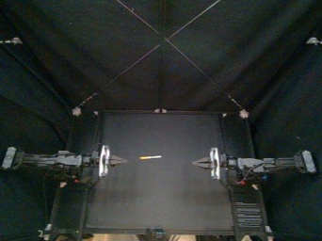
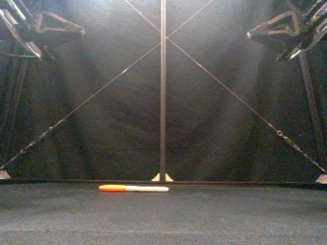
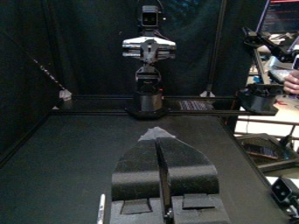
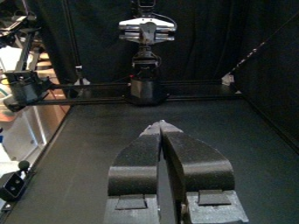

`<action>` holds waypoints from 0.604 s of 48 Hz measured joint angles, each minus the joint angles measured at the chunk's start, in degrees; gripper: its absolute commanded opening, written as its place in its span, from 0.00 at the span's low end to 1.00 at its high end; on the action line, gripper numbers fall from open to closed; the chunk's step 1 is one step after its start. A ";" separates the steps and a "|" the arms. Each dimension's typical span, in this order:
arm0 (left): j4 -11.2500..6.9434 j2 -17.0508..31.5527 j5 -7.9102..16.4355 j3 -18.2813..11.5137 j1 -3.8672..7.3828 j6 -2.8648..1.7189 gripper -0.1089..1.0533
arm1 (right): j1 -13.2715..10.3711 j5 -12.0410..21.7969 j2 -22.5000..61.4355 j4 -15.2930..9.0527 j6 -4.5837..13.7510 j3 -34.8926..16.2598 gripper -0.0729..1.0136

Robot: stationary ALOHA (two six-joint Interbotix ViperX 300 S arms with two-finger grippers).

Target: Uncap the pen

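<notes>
On the surface (image 1: 157, 202) lies the pen (image 2: 133, 189), its orange end toward the left gripper (image 1: 122, 162), free for grasping. Well apart either side of it, both that and the right gripper (image 1: 198, 163) hang raised, jaws together, apparently parked.

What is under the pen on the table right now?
Only the black table: the pen lies flat on it, nothing else touching it. The strip directly beneath its barrel is hidden by the pen itself. The left gripper and right gripper hang shut, well clear.
</notes>
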 measured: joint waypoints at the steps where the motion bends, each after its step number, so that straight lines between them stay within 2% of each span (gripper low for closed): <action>1: -0.09 0.09 0.00 0.00 -0.09 0.00 0.03 | 0.00 0.00 0.00 0.00 0.00 0.00 0.12; 2: 0.00 0.09 0.00 0.18 -0.09 0.18 0.02 | 0.00 0.00 0.18 0.09 0.00 0.00 0.11; 8: 0.00 0.35 0.18 0.70 -0.18 0.26 0.07 | -1.32 -0.26 3.96 0.00 -0.26 -0.35 0.11; 17: 0.79 2.20 -0.18 0.70 -0.09 0.35 0.13 | -4.22 -0.62 17.49 -1.41 -0.44 -5.19 0.11; 24: 1.67 6.77 -0.35 0.70 0.00 0.26 0.14 | -6.15 -0.70 29.62 -4.75 -0.70 -10.55 0.12; 29: 1.67 10.37 -0.35 0.70 0.44 0.35 0.14 | -7.21 -0.79 39.81 -8.79 -0.44 -15.12 0.16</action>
